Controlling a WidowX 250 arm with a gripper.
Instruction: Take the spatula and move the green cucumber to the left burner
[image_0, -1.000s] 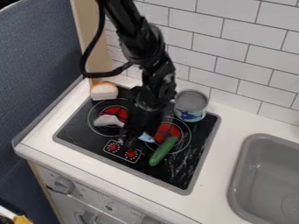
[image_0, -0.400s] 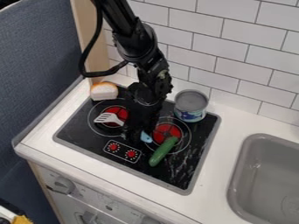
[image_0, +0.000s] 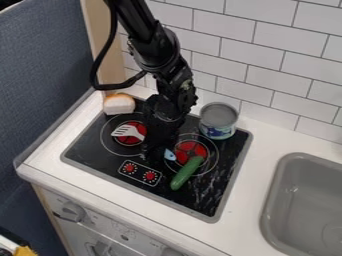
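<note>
black gripper of the robot arm, hanging over the middle of the black stovetop, between the two burners. the end effector is closed on the spatula, which emerges on both sides of it: the pale slotted head to the left, over the red centre of the left burner, and the blue handle end to the right, by the near side of the right burner. whether the spatula touches the stovetop cannot be told.

the green cucumber lies to the right of the gripper and nearer the front of the stovetop, apart from it. its upper end overlaps the red centre of the right burner; its body slants down and to the left, past the outer ring. the blue handle end points towards that upper end, near it but not touching.

farther out, two red knob markings occupy a panel at the front of the stovetop. a grey-topped can stands upright at the rear right, and a piece of toy bread sits at the rear left corner. the white counter surrounds the stovetop, with a grey sink to the right and a white tiled wall behind.
</note>
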